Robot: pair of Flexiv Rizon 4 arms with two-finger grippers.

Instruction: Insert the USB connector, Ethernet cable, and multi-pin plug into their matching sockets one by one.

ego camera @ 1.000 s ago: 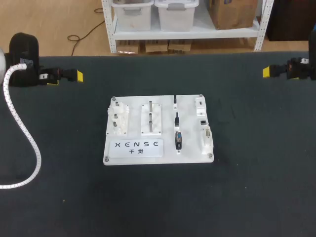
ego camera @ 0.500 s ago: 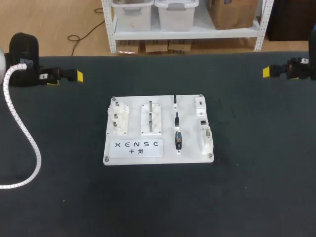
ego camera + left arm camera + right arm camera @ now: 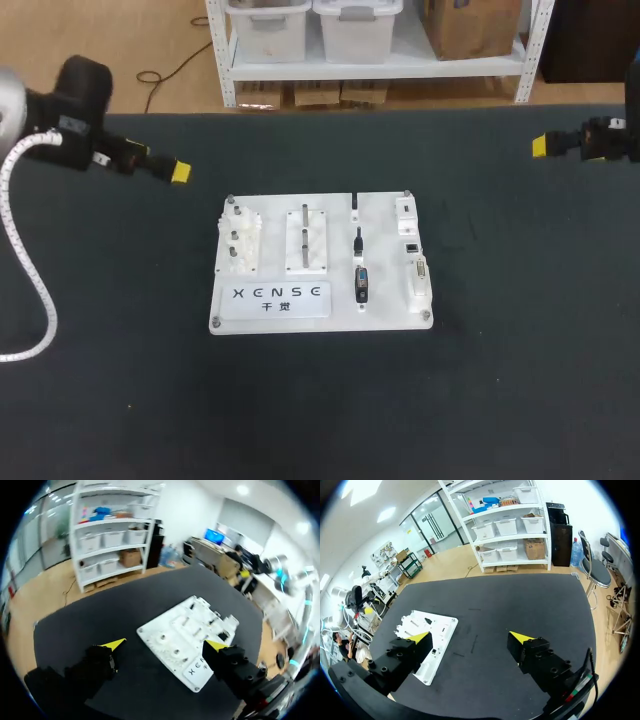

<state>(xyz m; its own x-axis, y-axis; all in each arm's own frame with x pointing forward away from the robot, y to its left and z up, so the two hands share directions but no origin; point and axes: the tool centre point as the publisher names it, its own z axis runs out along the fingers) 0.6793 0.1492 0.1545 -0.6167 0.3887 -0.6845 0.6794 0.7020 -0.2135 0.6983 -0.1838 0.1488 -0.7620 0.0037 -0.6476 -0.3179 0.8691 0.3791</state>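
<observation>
Head view: white board (image 3: 386, 272) sits on black table (image 3: 520, 385).

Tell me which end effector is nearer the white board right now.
Left. The left end effector hangs just off the board's far left corner; the right end effector is well off to the board's right, near the table's far edge.

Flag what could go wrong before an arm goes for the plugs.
The three black plugs lie in a tight column, so the open left gripper may knock a neighbour. The sockets beside them are small and close together, so a wrong match seems possible. The white hose on the left arm loops over the table and might snag.
</observation>
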